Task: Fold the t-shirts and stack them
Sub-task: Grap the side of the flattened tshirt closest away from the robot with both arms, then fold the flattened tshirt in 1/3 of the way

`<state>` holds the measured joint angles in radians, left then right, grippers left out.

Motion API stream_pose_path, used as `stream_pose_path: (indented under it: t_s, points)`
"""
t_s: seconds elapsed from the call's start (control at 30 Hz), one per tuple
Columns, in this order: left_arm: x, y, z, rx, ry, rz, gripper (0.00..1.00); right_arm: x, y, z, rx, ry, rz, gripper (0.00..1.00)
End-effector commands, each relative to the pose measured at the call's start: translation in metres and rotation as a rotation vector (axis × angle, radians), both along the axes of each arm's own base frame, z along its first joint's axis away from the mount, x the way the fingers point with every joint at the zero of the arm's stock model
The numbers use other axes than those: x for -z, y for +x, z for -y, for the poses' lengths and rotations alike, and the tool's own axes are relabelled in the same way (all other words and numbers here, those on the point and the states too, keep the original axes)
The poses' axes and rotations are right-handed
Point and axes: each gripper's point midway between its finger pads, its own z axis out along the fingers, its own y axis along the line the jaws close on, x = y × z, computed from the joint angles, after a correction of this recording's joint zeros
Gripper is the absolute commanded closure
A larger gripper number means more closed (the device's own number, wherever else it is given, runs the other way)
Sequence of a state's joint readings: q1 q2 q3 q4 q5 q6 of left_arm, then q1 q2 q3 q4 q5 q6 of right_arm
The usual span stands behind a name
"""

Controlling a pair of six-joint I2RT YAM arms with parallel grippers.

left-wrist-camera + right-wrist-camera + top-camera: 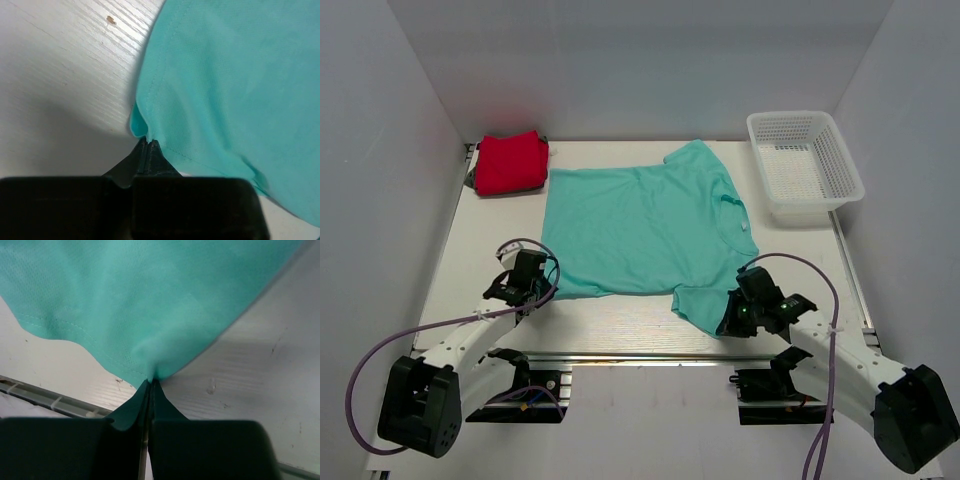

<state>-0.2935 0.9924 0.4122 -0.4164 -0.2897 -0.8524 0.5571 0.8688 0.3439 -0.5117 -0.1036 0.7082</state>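
The teal t-shirt (645, 225) lies spread flat in the middle of the table, neck toward the right. My left gripper (535, 287) is shut on its near-left hem corner; the left wrist view shows the cloth (225, 80) pinched at the closed tips (148, 141). My right gripper (730, 322) is shut on the near sleeve; the right wrist view shows the cloth (140, 300) pulled into the closed tips (151, 381). The red t-shirt (510, 161) lies folded at the far left corner.
A white mesh basket (804, 164) stands at the far right. White walls close in the table on three sides. A metal rail (640, 357) runs along the near edge between the arm bases.
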Motion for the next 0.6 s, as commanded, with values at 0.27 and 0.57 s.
stream_pose_path:
  t_s: [0.27, 0.57]
  points:
    - [-0.057, 0.031, 0.018, 0.115, -0.025, 0.108, 1.00, -0.069, 0.084, -0.007, 0.156, 0.037, 0.358, 1.00]
    - [-0.069, 0.078, 0.020, 0.102, -0.024, 0.050, 1.00, -0.136, 0.163, 0.003, 0.355, 0.024, 0.588, 1.00]
